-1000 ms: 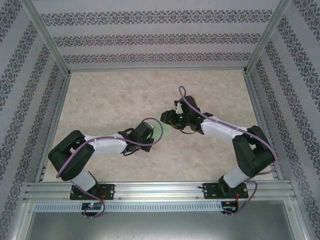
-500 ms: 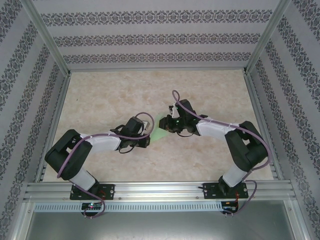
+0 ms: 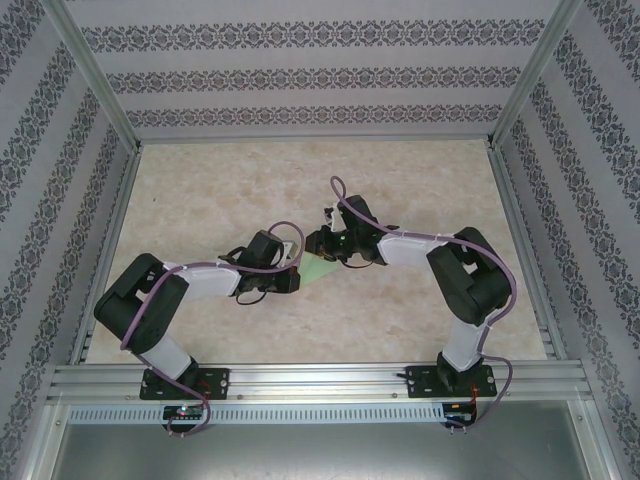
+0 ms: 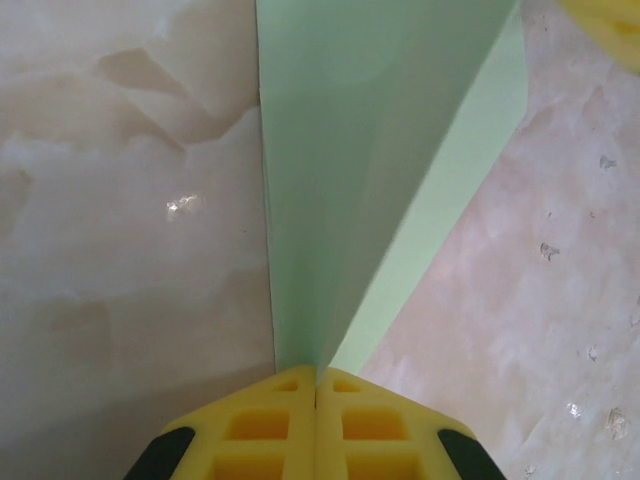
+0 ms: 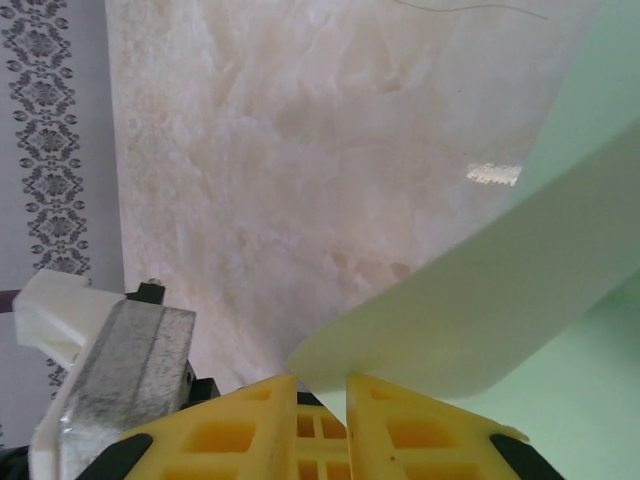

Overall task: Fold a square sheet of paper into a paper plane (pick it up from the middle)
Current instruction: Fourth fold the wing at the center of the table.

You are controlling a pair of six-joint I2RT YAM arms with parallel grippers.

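A pale mint-green folded paper sheet (image 4: 370, 150) sits pinched mid-frame.
The left tool (image 4: 316, 375) clamps its crease; the right tool (image 5: 322, 385) is partly open at its edge.

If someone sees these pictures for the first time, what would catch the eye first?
The pale green folded paper stands out at the middle of the marbled table, between the two arms. In the wrist views, the bright yellow fingers of the left gripper are shut on its narrow end, and the right gripper is partly open at another edge.
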